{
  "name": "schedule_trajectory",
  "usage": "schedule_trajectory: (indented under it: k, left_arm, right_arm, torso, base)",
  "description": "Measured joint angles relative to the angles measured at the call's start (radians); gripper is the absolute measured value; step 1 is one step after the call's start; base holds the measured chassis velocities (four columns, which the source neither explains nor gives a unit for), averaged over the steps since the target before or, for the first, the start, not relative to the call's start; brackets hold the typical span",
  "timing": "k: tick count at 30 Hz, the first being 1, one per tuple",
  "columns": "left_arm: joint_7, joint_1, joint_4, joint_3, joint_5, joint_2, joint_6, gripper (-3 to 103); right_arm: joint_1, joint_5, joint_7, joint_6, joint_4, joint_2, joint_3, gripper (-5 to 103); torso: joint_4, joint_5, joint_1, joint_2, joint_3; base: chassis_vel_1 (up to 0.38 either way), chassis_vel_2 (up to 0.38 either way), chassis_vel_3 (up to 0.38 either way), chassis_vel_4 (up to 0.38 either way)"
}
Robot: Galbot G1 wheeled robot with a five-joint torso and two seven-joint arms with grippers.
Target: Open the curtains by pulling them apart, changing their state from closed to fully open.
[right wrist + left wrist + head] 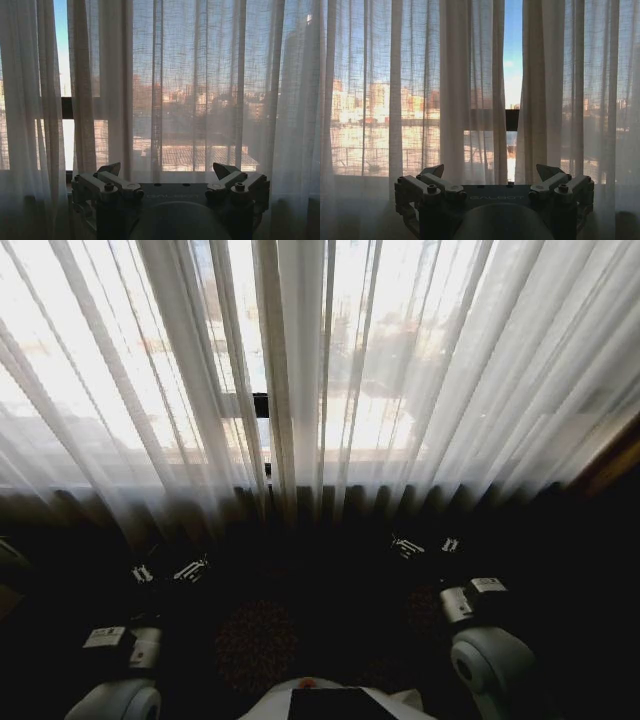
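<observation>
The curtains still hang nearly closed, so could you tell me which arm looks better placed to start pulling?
Probably the left: the narrow gap between the curtains sits nearer the open left gripper than the open right gripper. Neither touches fabric.

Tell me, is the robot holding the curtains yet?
No. The left gripper and right gripper are both open and short of the curtains, holding nothing.

Curtains (470,100): sheer, finely woven matt cloth. Left end effector (491,172): dull grey metal.
</observation>
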Motion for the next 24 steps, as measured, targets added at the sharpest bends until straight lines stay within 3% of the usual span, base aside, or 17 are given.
schedule_trajectory:
  k: [7, 24]
  left_arm:
    - [0.001, -0.005, 0.015, -0.023, -0.040, 0.038, -0.015, 100]
    - [0.006, -0.007, 0.006, -0.001, -0.035, 0.021, -0.012, 100]
  right_arm:
    - [0.003, 0.004, 0.000, -0.001, -0.010, -0.007, 0.001, 100]
    - [0.008, -0.039, -0.020, 0.005, -0.032, 0.002, -0.001, 100]
  torso:
    - [0.0000, -0.0001, 0.000, 0.000, 0.000]
    - [0.0000, 0.0000, 0.000, 0.000, 0.000]
  base:
    - [0.000, 0.000, 0.000, 0.000]
    - [0.000, 0.000, 0.000, 0.000]
